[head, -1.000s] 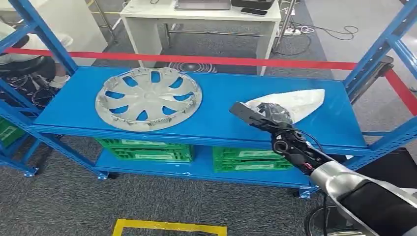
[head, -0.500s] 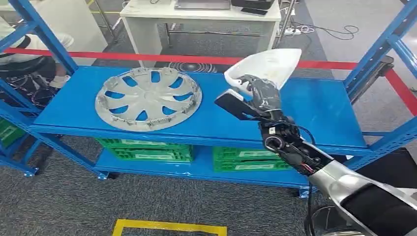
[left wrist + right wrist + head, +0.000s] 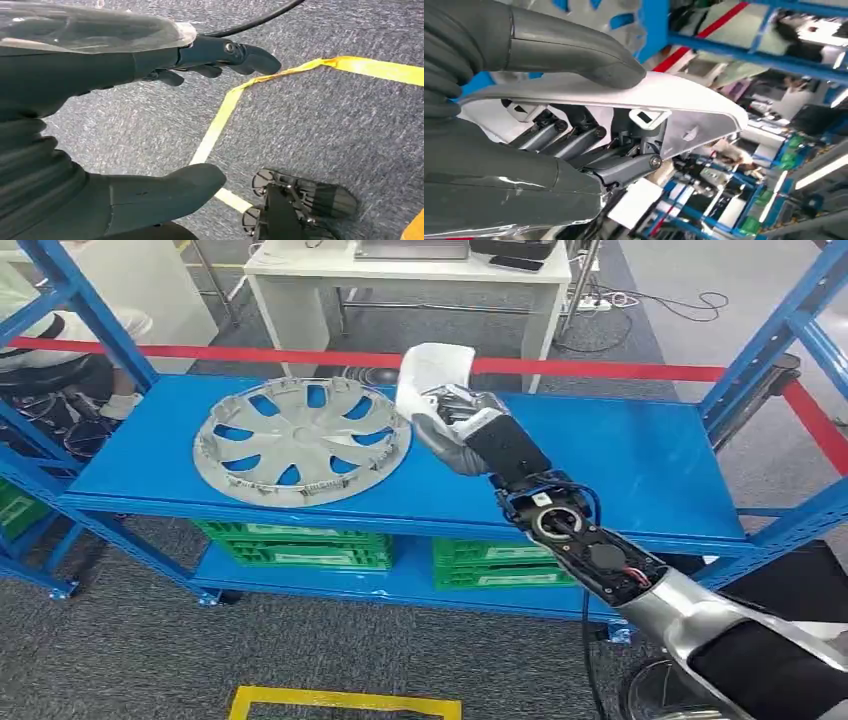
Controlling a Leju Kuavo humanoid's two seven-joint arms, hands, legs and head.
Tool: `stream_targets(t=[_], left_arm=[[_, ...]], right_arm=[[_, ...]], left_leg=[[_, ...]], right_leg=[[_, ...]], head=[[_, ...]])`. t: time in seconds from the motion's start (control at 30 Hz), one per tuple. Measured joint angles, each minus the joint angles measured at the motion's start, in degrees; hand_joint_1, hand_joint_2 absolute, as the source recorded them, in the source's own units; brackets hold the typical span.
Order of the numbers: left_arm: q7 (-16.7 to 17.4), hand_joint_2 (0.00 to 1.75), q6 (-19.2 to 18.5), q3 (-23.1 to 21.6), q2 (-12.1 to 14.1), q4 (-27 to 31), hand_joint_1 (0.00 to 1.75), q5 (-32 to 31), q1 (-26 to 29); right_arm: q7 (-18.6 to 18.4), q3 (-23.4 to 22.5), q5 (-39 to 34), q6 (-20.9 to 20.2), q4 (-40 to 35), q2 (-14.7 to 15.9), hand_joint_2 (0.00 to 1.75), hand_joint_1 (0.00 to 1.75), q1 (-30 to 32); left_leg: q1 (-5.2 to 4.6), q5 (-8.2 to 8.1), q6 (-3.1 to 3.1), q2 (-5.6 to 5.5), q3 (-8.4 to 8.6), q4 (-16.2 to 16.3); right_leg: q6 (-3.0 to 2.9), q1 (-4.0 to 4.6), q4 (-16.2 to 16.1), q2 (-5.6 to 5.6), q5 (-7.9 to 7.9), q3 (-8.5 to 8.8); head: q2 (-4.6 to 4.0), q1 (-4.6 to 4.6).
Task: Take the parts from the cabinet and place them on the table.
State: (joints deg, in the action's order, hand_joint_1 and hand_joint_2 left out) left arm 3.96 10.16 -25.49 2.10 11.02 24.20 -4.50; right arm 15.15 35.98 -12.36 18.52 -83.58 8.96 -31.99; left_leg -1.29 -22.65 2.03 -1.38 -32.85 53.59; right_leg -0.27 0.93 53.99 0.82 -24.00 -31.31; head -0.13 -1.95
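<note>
Since a second ago my right hand (image 3: 455, 420) has lifted the white part (image 3: 432, 370) off the 3 o'clock end of the top shelf and carried it up toward 12 o'clock; half a second back it hung further right. I now see the part held in the air above the shelf, just right of the hubcap's edge.

Nearest me, the left hand (image 3: 150, 120) hangs over grey carpet crossed by yellow floor tape (image 3: 280, 75); its thumb and fingers stand apart with nothing between them.

Further out, the right wrist view confirms the grasp: the thumb (image 3: 574, 50) presses on the outer face of the white part (image 3: 684, 100) and the dark fingers (image 3: 574, 140) curl inside its hollow.

Beyond the hand, the silver hubcap (image 3: 302, 438) lies flat at 10 o'clock on the blue cabinet (image 3: 640, 455). Green crates (image 3: 300, 545) sit on the lower shelf. Red tape (image 3: 600, 370) runs behind the cabinet, and a white table (image 3: 300, 290) stands at 12 o'clock.
</note>
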Motion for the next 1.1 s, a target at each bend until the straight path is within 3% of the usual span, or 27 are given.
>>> stream_targets(t=[0.07, 0.2, 0.37, 0.6, 0.83, 0.87, 0.93, 0.97, 1.0, 1.03, 1.1], left_arm=[[0.13, 1.75, 0.04, -0.04, 0.0, 0.0, 0.0, 0.09, 0.0], [0.55, 1.75, 0.17, -0.48, 0.02, 0.0, 0.0, 0.44, -0.01], [0.59, 1.75, 0.68, -1.16, 0.02, 0.0, 0.0, 1.0, -0.18], [0.48, 1.75, 1.09, -1.36, -0.02, 0.0, 0.0, 1.29, -0.32], [0.52, 1.75, 1.36, -1.77, -0.07, 0.0, 0.0, 1.84, -0.42], [0.5, 1.75, 1.44, -1.84, 0.04, 0.0, 0.0, 2.19, -0.45], [0.46, 1.75, 1.68, -1.97, 0.13, 0.0, 0.0, 2.69, -0.41], [0.46, 1.75, 1.73, -2.03, -0.02, 0.0, 0.0, 2.88, -0.42], [0.46, 1.75, 1.75, -2.14, -0.07, 0.0, 0.0, 2.99, -0.41], [0.44, 1.75, 1.79, -2.23, -0.05, 0.0, 0.0, 2.99, -0.4], [0.46, 1.75, 1.86, -2.27, 0.02, 0.0, 0.0, 3.26, -0.37]], right_arm=[[1.49, 0.13, -3.8, -3.62, -0.39, -0.31, 1.75, 1.75, 0.01], [5.75, 0.92, -14.68, -17.79, -0.98, -1.53, 1.75, 1.75, 0.0], [7.08, 4.34, -22.76, -29.72, -2.14, -4.8, 1.75, 1.75, -0.03], [7.06, 9.51, -26.15, -35.31, -2.78, -9.12, 1.75, 1.75, -0.08], [7.15, 14.95, -26.23, -36.92, -2.49, -12.2, 1.75, 1.75, 0.0], [7.19, 15.48, -26.45, -37.34, -2.32, -12.68, 1.75, 1.75, -0.06], [7.41, 16.61, -26.8, -38.15, -1.73, -13.74, 1.75, 1.75, -0.29], [7.43, 16.98, -26.82, -38.17, -1.49, -14.34, 1.75, 1.75, -0.51], [7.45, 17.26, -26.87, -38.21, -1.22, -14.64, 1.75, 1.75, -0.61], [7.5, 17.59, -26.91, -38.23, -0.96, -14.97, 1.75, 1.75, -1.01], [7.78, 18.23, -26.96, -38.58, -0.15, -15.41, 1.75, 1.75, -1.29]], left_leg=[[0.0, 0.0, 0.0, -0.01, -0.01, 0.0], [0.0, -0.02, -0.03, 0.0, -0.02, -0.01], [0.01, -0.03, -0.04, -0.02, -0.02, -0.03], [0.02, -0.07, -0.1, -0.01, -0.01, -0.06], [0.02, -0.12, -0.17, -0.02, -0.02, -0.05], [-0.36, -0.39, 0.26, -0.04, -0.11, 0.17], [-0.32, -0.36, 0.38, -0.02, -0.07, 0.06], [0.34, -0.08, 0.58, 0.03, 0.25, -0.65], [0.54, 0.12, 0.59, 0.0, 0.75, -1.18], [0.69, 0.15, 0.68, -0.04, 0.84, -1.26], [0.81, 0.13, 0.66, -0.18, 0.84, -1.26]], right_leg=[[0.0, 0.0, 0.0, -0.01, 0.0, 0.0], [-0.05, 0.0, 0.0, 0.04, -0.03, 0.0], [-0.1, 0.02, 0.01, 0.0, -0.09, -0.01], [-0.23, 0.03, 0.02, 0.01, -0.2, -0.01], [-0.27, 0.02, 0.01, -0.01, -0.22, 0.0], [0.14, -0.15, -0.18, -0.02, -0.18, 0.04], [0.26, -0.16, -0.19, -0.01, -0.21, 0.06], [0.46, 0.19, -0.09, 0.02, -0.39, 0.07], [0.81, 0.11, 1.14, -0.17, -1.32, -0.11], [1.14, -0.05, 4.44, -0.2, -3.63, -1.61], [1.63, -0.64, 14.45, -0.26, -8.48, -6.2]], head=[[0.0, -0.02], [0.0, -0.04], [0.0, -0.02], [0.0, -0.04], [0.0, -0.04], [0.0, 0.0], [0.0, 0.09], [0.0, 0.15], [-0.02, 0.07], [0.0, -0.41], [0.0, -0.7]])
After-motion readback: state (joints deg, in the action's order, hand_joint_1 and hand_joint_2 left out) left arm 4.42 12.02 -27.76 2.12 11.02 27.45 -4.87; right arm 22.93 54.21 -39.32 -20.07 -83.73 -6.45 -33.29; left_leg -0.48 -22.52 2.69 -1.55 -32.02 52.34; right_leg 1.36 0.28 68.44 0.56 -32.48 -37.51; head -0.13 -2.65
